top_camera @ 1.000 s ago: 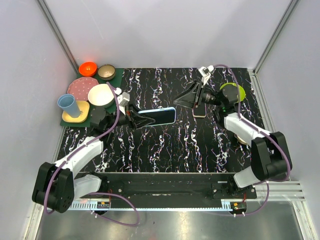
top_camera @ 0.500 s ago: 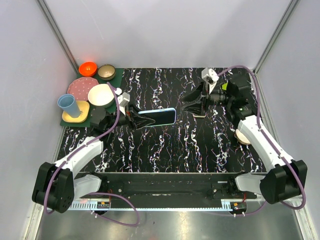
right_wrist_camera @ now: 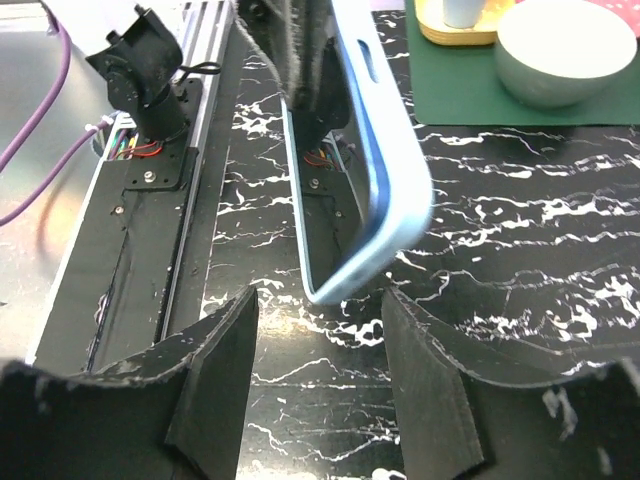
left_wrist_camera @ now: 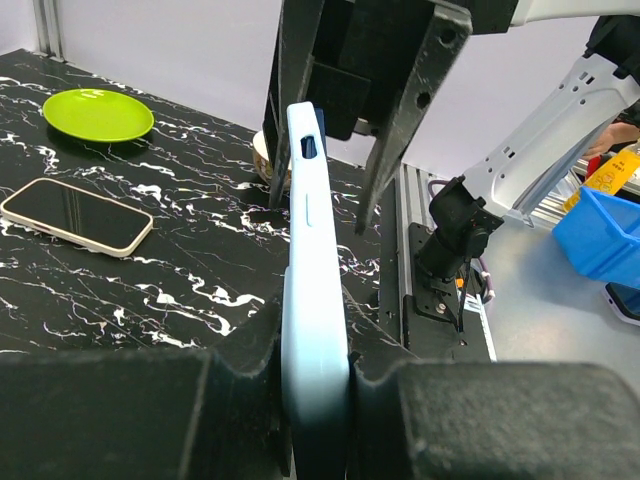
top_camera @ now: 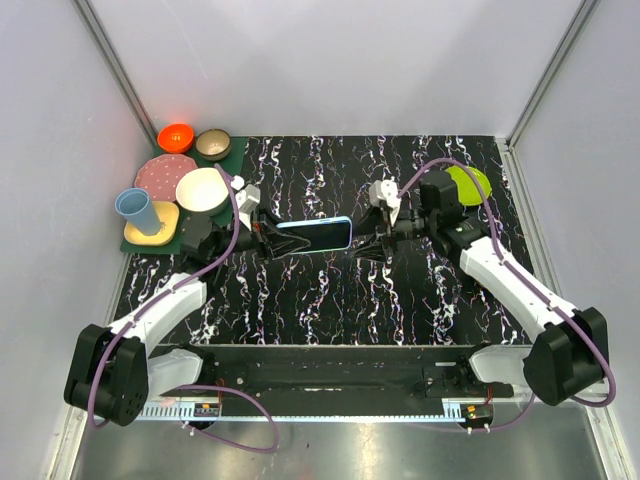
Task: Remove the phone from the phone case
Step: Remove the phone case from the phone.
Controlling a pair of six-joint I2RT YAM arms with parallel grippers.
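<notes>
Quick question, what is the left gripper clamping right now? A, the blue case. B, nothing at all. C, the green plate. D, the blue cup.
A: the left gripper is shut on the blue case, which stands on edge between its fingers in the left wrist view.

Light-blue phone case (top_camera: 318,234) on edge; phone (left_wrist_camera: 76,216) flat, apart

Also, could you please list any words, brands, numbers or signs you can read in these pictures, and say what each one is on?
No text can be read.
The yellow tag at the right edge of the left wrist view: dark marks, too blurred.
The blue phone case and the phone on the table: no markings visible.
</notes>
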